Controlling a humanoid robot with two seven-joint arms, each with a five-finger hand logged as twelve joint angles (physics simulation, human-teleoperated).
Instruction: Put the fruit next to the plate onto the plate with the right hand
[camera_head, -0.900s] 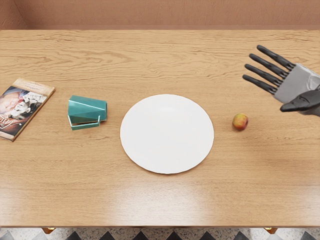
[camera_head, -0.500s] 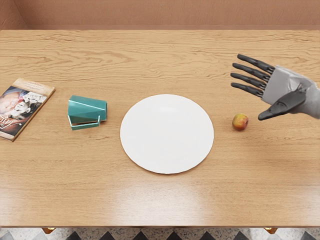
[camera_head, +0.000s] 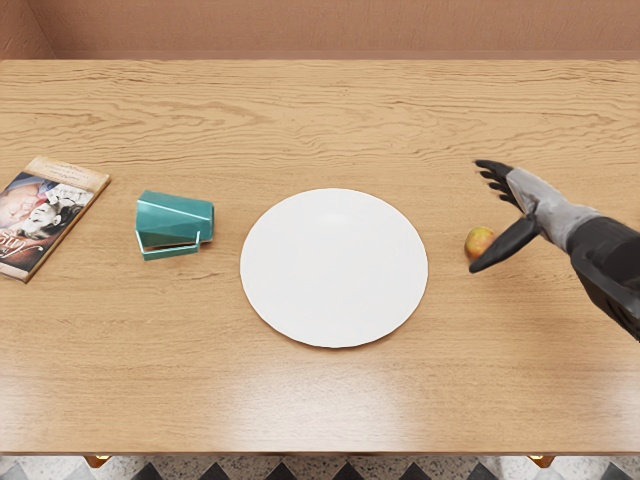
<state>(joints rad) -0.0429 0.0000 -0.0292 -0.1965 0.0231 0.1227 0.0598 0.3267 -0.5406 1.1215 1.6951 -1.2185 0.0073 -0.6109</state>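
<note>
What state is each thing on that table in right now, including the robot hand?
plate: flat on the table, empty.
fruit: on the table right of the plate, not on it.
teal cup: tipped on its side, left of the plate.
book: closed, lying flat at the table's left edge.
right robot hand: open, fingers spread, close by the fruit, holding nothing.

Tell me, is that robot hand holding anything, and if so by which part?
Nothing is held yet. The right hand is open with its fingers spread, close beside the apple, which sits on the table next to the plate.
</note>
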